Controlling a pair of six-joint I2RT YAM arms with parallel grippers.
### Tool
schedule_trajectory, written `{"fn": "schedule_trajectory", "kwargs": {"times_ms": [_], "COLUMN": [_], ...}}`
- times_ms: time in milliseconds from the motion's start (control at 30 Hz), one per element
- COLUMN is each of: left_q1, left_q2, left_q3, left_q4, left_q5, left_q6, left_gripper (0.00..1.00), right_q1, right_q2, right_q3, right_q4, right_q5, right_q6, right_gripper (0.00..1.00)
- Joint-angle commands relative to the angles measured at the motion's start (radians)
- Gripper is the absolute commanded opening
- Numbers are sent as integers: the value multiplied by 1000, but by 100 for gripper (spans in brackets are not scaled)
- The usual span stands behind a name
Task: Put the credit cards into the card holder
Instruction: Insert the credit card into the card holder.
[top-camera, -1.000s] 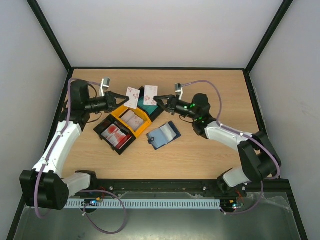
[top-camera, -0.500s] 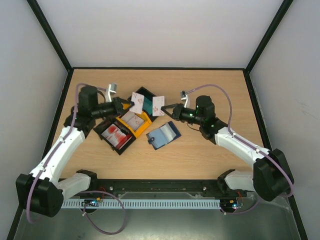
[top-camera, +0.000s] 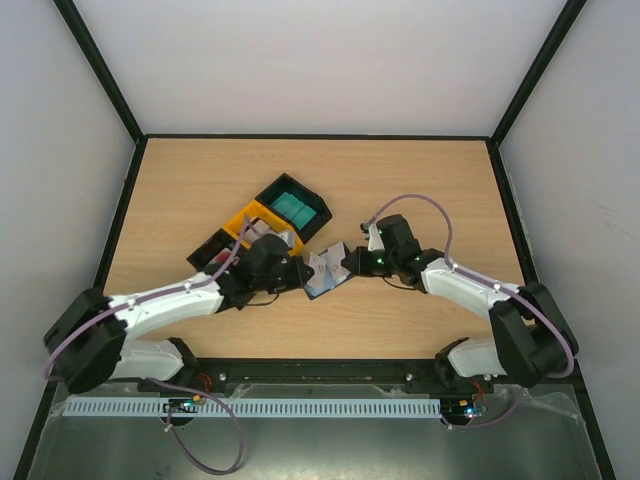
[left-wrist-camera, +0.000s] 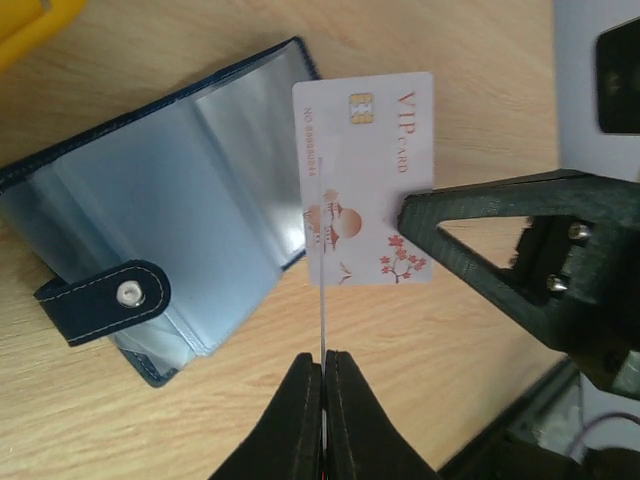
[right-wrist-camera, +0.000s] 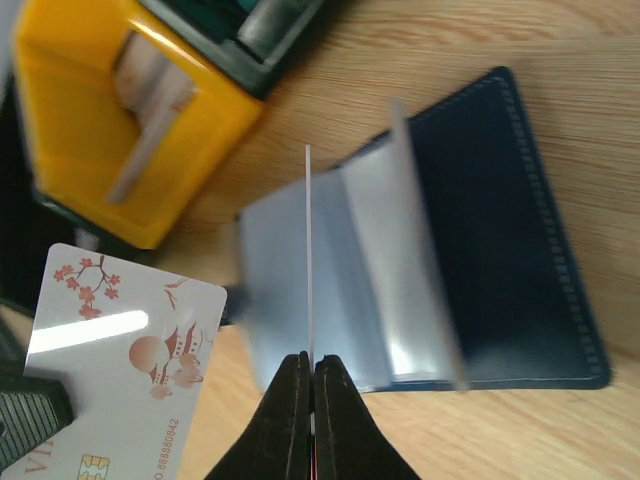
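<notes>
The card holder (left-wrist-camera: 150, 210) lies open on the wood, its clear sleeves up and its clasp tab at the near left; it also shows in the right wrist view (right-wrist-camera: 480, 250) and from above (top-camera: 320, 288). My left gripper (left-wrist-camera: 323, 372) is shut on a credit card (left-wrist-camera: 323, 310) seen edge-on, over the holder's left part. My right gripper (right-wrist-camera: 312, 378) is shut on another credit card (right-wrist-camera: 308, 250), also edge-on, over the sleeves. That second card faces the left wrist camera as a white VIP card (left-wrist-camera: 365, 180). From above, both grippers (top-camera: 303, 270) (top-camera: 348, 262) meet over the holder.
A yellow tray (top-camera: 250, 222) with whitish cards sits behind the holder, with a black tray (top-camera: 292, 205) of teal cards beyond it. Another black tray (top-camera: 208, 256) is partly hidden by the left arm. The yellow tray (right-wrist-camera: 100, 130) is close in the right wrist view.
Both arms have swung down and inward from above the trays to the card holder, each still carrying its card. The cards now hang almost touching over the holder.
</notes>
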Motion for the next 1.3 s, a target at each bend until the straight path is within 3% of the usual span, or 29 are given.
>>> {"fn": "schedule_trajectory", "kwargs": {"times_ms": [0, 300, 633, 1033, 1267], "left_q1": [-65, -97, -70, -60, -40], "left_q2": [112, 125, 92, 82, 94], "left_q3": [35, 4, -63, -130, -99], "left_q4": [73, 27, -89, -92, -116], "left_q5": [-185, -398, -371, -363, -358], "left_q6": [-54, -35, -52, -64, -3], "left_gripper": [2, 2, 2, 2, 2], "right_q1": [0, -7, -6, 39, 50], "right_q2": [56, 200, 243, 108, 5], "right_q3": [-12, 38, 26, -172, -69], "right_q4": [10, 87, 119, 154, 69], "right_q5": [110, 62, -29, 87, 157], "right_q6": [-124, -195, -95, 156, 97], "right_gripper": [2, 2, 2, 2, 2]}}
